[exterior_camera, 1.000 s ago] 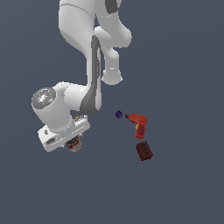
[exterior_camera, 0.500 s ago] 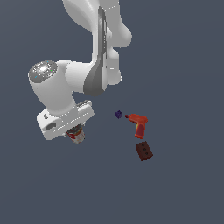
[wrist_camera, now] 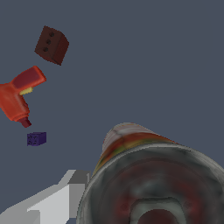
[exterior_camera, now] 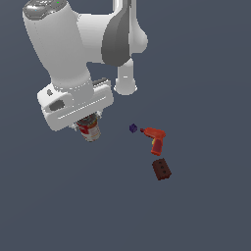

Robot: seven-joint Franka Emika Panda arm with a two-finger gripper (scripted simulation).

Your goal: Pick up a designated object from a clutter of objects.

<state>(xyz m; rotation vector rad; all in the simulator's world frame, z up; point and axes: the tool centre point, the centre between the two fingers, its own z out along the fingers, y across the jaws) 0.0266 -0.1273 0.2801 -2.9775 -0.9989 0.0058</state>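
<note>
Beneath the white arm, the gripper clamps the red-and-white can clear of the floor, well to the exterior view's left of the purple cube, red drill and brown brick.

A plain dark blue-grey floor fills both views. It is flat and evenly lit. No walls show.

No legible text, can label blurred — unreadable
</note>
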